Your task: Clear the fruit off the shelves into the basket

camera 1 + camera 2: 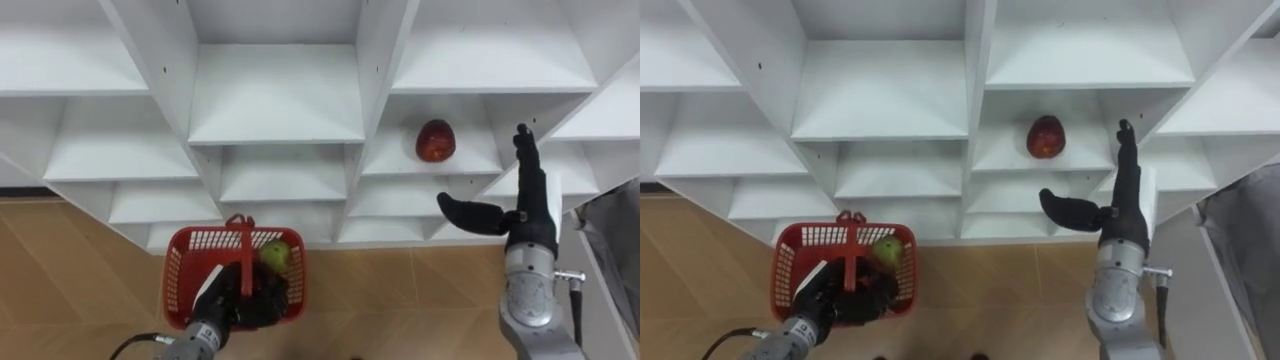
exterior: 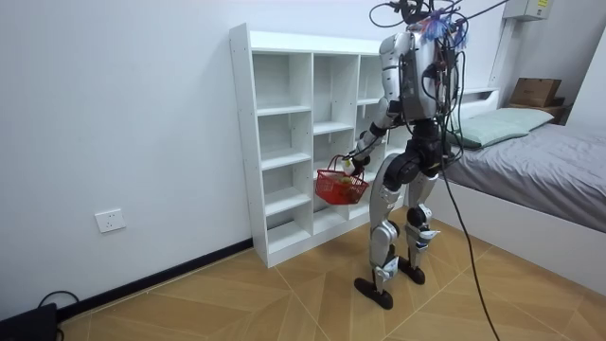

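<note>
A red apple (image 1: 435, 141) lies on a shelf of the white closet (image 1: 276, 95), in its third column from the left. My right hand (image 1: 522, 205) is raised in front of that column, open, with straight fingers and the thumb spread toward the apple, a little right of and below it. My left hand (image 1: 222, 295) is shut on the handle of a red plastic basket (image 1: 190, 262), held low before the closet's bottom shelves. A green fruit (image 1: 275, 254) sits in the basket. In the room view I stand facing the closet (image 2: 284, 142) with the basket (image 2: 341, 187) at hip height.
The closet's other compartments hold nothing. Wooden floor (image 1: 400, 300) lies under the basket. A bed (image 2: 549, 170) stands beside the closet at the room view's right, and a cardboard box (image 2: 535, 91) sits near its head.
</note>
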You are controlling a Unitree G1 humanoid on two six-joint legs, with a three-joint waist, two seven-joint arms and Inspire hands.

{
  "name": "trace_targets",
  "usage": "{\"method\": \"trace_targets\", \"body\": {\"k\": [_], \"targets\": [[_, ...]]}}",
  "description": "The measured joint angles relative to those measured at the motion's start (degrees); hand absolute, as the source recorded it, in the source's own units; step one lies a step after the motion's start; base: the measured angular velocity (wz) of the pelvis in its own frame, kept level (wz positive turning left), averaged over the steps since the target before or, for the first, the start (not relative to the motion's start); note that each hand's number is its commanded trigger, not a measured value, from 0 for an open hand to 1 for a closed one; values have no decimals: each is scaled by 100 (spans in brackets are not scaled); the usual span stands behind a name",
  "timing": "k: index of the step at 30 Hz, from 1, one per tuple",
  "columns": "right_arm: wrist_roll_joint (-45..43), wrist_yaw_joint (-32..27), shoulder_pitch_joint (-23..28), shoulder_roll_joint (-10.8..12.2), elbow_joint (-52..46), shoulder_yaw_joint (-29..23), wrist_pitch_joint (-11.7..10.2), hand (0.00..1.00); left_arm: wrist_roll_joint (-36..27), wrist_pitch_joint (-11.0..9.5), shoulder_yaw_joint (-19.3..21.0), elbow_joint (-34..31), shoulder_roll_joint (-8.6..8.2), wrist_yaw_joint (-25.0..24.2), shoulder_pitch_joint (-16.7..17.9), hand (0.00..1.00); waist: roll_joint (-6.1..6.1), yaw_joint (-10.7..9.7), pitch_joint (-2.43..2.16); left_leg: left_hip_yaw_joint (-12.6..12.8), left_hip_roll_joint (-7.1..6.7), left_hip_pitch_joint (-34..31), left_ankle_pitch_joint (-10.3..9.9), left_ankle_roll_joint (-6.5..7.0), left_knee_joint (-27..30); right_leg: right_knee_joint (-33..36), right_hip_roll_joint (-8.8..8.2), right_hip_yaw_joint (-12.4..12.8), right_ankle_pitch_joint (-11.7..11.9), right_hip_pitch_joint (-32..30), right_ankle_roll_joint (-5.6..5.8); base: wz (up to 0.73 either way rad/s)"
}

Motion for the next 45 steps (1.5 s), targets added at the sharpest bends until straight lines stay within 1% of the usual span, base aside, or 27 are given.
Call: {"method": "trace_targets", "body": {"k": [2, 5, 7, 9, 12, 13, 15, 18, 19, 21, 22, 24, 25, 26, 27, 30, 32, 35, 39, 40, 41, 42, 45], "targets": [[-23, -64, -73, 0, 124, 6, 1, 0, 5, 27, 0, 32, 4, 13, -4, 100, -8, 5, 1, -18, -1, -37, -3, -1, 18, 39, -10, -30, -25, -31, -5, 8], [2, -177, -188, -27, 373, -1, 4, 0, 169, 76, 4, 55, 43, 7, -8, 100, -15, 25, -1, -120, -5, -140, -3, -4, 46, 58, -16, -128, -39, -90, -15, 13], [-1, -210, -267, -60, 483, -3, 14, 0, 291, 145, 4, 53, 51, 3, -28, 100, -37, 66, -3, -133, -8, -267, -6, -5, 138, 176, -32, -133, -72, -221, -23, 6], [-6, -257, -468, -116, 665, -8, 27, 0, 313, 184, 4, 54, 29, -17, -108, 100, -55, 125, -1, -176, 6, -532, -33, -5, 367, 352, -40, -145, -98, -452, -43, 5], [31, -272, -760, -182, 909, -8, 49, 0, 313, 197, 0, 55, 24, -32, -240, 100, -88, 155, 21, -244, 25, -796, -87, -6, 668, 602, -58, -171, -173, -665, -70, 7], [31, -274, -789, -197, 925, -8, 49, 0, 313, 197, 0, 55, 25, -34, -260, 100, -95, 158, 28, -256, 26, -820, -103, -6, 711, 658, -67, -173, -199, -690, -71, 11], [29, -289, -895, -238, 962, -14, 49, 0, 301, 198, -1, 58, 42, -41, -310, 100, -118, 167, 46, -296, 36, -957, -210, -5, 952, 887, -95, -222, -328, -809, -60, 9], [37, -289, -953, -259, 990, -73, 56, 0, 303, 205, -2, 57, 48, -41, -316, 100, -125, 171, 52, -376, 27, -1133, -262, 2, 1167, 1085, -130, -287, -422, -938, -18, 12], [36, -289, -968, -258, 993, -115, 67, 0, 303, 217, 1, 57, 48, -42, -320, 100, -122, 185, 59, -416, 32, -1228, -288, 1, 1267, 1152, -129, -304, -433, -1005, -25, 7], [44, -289, -1002, -259, 1013, -223, 82, 0, 255, 317, -4, 57, 34, -46, -353, 100, -114, 275, 67, -432, 49, -1432, -332, 12, 1463, 1292, -128, -306, -438, -1178, -40, 0], [58, -290, -1033, -260, 1056, -237, 89, 0, 226, 345, -6, 57, 31, -47, -363, 100, -113, 287, 82, -431, 49, -1465, -343, 15, 1505, 1338, -131, -301, -438, -1211, -49, -3], [117, -290, -1101, -260, 1167, -255, 210, 0, 191, 416, -4, 57, 39, -87, -368, 100, -119, 310, 93, -453, 44, -1600, -385, 26, 1632, 1510, -159, -315, -488, -1336, -73, 2], [144, -289, -1111, -260, 1190, -257, 225, 0, 191, 421, -2, 57, 42, -98, -370, 100, -130, 316, 98, -454, 41, -1626, -391, 26, 1660, 1559, -168, -312, -505, -1372, -73, 5], [215, -289, -1135, -260, 1204, -260, 294, 0, 191, 429, -5, 57, 40, -111, -368, 100, -130, 329, 100, -469, 39, -1683, -393, 27, 1704, 1602, -175, -318, -528, -1423, -54, 5], [235, -290, -1177, -260, 1230, -263, 330, 0, 193, 438, -16, 57, 22, -121, -368, 100, -130, 322, 103, -479, 27, -1739, -409, 30, 1773, 1706, -202, -326, -553, -1488, -84, 7], [261, -290, -1224, -263, 1235, -263, 332, 0, 196, 447, -95, 52, 14, -125, -372, 100, -138, 328, 105, -504, 13, -1879, -509, 23, 2020, 2020, -253, -325, -690, -1644, -110, 4], [254, -293, -1362, -269, 1232, -264, 331, 0, 199, 459, -122, 51, 18, -124, -376, 100, -171, 328, 123, -505, 7, -2020, -592, 10, 2249, 2344, -304, -310, -833, -1830, -130, 2], [244, -295, -1492, -327, 1230, -268, 329, 0, 201, 470, -125, 21, -2, -134, -385, 100, -196, 338, 132, -543, 5, -2219, -646, -26, 2468, 2638, -335, -315, -955, -2051, -160, 3], [254, -295, -1660, -414, 1214, -268, 329, 0, 197, 555, -125, -26, 55, -169, -393, 100, -243, 338, 143, -611, 25, -2488, -692, -88, 2705, 2953, -347, -319, -1090, -2338, -212, 3], [254, -293, -1662, -438, 1207, -267, 329, 0, 197, 559, -124, -47, 63, -177, -393, 100, -261, 339, 150, -615, 28, -2515, -701, -100, 2744, 3007, -350, -317, -1108, -2371, -233, 7], [254, -293, -1665, -484, 1204, -268, 329, 0, 197, 576, -124, -118, 86, -185, -390, 100, -282, 348, 151, -638, 30, -2578, -724, -121, 2831, 3111, -361, -328, -1142, -2433, -284, 4], [257, -293, -1703, -495, 1204, -268, 334, 0, 193, 581, -121, -157, 117, -194, -402, 100, -302, 351, 155, -651, 34, -2623, -749, -140, 2902, 3207, -377, -331, -1184, -2488, -302, 4], [259, -293, -1822, -510, 1204, -268, 334, 0, 194, 634, -122, -259, 133, -216, -440, 100, -313, 335, 150, -661, 49, -2707, -791, -173, 3031, 3364, -410, -339, -1251, -2582, -334, 0]]}}
